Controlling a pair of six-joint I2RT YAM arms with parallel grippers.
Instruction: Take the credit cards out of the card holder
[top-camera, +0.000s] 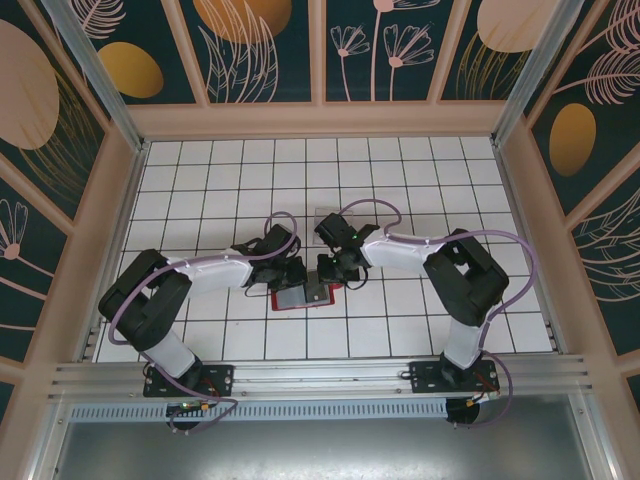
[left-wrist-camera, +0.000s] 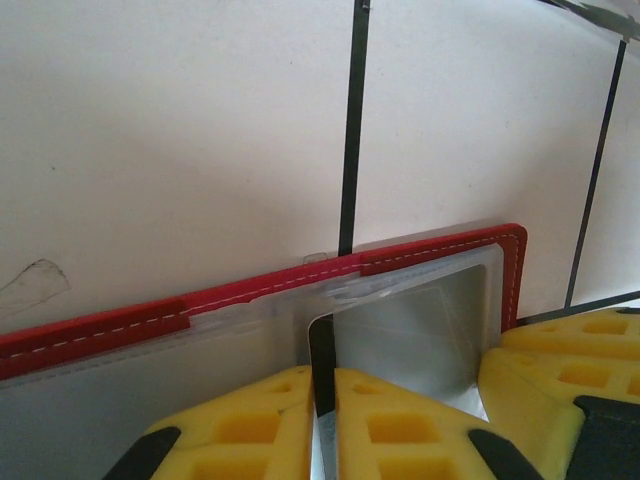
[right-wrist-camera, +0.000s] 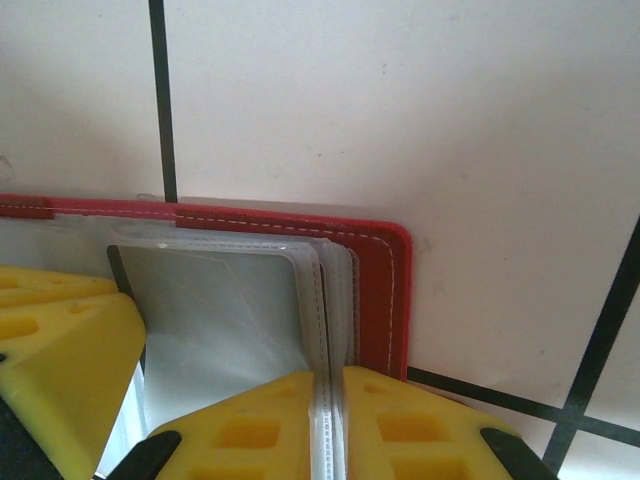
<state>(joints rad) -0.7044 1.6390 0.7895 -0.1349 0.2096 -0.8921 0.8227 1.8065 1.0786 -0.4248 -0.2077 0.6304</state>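
Where the yellow fingertips meet at the bottom of the left wrist view, the left gripper (left-wrist-camera: 322, 435) is pinched almost shut on a thin dark-edged leaf (left-wrist-camera: 319, 365) standing up from the card holder (left-wrist-camera: 100, 328); whether that leaf is a card or only a sleeve cannot be told; the right gripper (right-wrist-camera: 328, 435), just beside it, is likewise closed down, on the stitched edges of the clear sleeves (right-wrist-camera: 335, 300) at the holder's corner; between the two grips a glossy pocket panel is lifted; the holder itself lies open and flat on the white tiled table (top-camera: 400, 180), just ahead of both arms, its red stitched rim along the far side; the credit cards are probably inside those pockets. By the look of them the sleeves are soft, slick and floppy, and will buckle rather than resist; a card should be stiff, light and smooth, and may slip; the best hold is a card's exposed short edge, with the other gripper pinning the red cover.
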